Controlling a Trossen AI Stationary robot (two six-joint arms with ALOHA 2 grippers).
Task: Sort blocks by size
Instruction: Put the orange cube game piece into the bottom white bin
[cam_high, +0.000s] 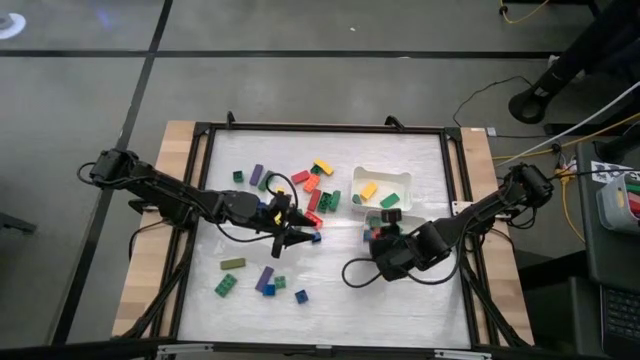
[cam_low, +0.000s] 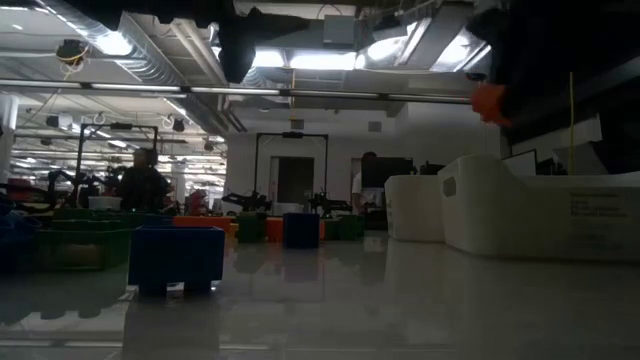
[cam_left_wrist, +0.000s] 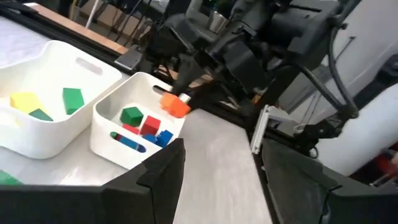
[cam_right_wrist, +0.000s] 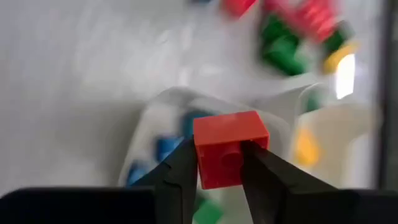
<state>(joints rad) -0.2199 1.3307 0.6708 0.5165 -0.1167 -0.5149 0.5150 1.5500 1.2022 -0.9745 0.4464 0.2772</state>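
held cube (cam_right_wrist: 229, 149): orange-red
right gripper (cam_right_wrist: 217, 163): dark fingers
small tray (cam_left_wrist: 135, 124): white; holds green, red, blue cubes
large tray (cam_high: 381, 188): white; holds yellow, green bars
loose blocks (cam_high: 312, 190): red, green, blue, yellow, orange, purple
table (cam_high: 420, 160): white top, black frame

Two white rectangular plastic trays (cam_high: 392, 178) sit side by side near the white table's (cam_high: 400, 290) right edge; a seated person (cam_low: 143, 185) shows in the room beyond.
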